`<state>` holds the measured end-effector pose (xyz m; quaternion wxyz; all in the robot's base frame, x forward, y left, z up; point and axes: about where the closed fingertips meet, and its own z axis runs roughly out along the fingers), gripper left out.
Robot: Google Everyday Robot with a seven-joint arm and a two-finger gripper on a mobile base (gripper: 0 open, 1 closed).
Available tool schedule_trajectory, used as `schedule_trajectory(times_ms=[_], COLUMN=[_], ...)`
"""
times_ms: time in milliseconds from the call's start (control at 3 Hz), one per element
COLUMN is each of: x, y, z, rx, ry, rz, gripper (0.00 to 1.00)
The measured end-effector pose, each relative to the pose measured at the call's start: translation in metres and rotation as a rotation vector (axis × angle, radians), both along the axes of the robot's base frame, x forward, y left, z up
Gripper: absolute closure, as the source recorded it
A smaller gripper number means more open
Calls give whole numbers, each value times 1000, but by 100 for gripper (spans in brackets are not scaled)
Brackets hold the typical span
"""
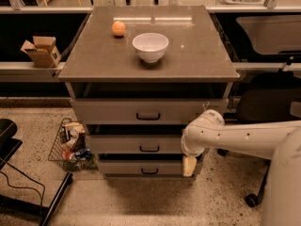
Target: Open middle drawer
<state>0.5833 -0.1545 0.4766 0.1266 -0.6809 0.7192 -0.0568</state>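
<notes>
Grey tabletop (pixel 197 55) bears bowl (pixel 150 47), claw (pixel 189 166) by lowest drawer (pixel 136 167)

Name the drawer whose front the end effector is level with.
The bottom drawer, the smallest front: the end effector hangs at its right end, below the middle drawer and well under the tall top drawer.

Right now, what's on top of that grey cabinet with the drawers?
A white bowl and a small orange round thing sit on the cabinet top. Whatever lies in the drawers is hidden. The tool hangs low by the cabinet's front right corner.
</notes>
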Motion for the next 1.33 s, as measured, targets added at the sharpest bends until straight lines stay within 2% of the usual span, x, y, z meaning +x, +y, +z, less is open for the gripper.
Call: schedule_trajectory(times_ms=[667,1000,1333], x=[43,50,40], y=[20,25,14], z=[-40,-53,-71], rx=[-9,-30,-60], ry=[7,15,45], rz=[-38,-58,-86], gripper=[0,0,26])
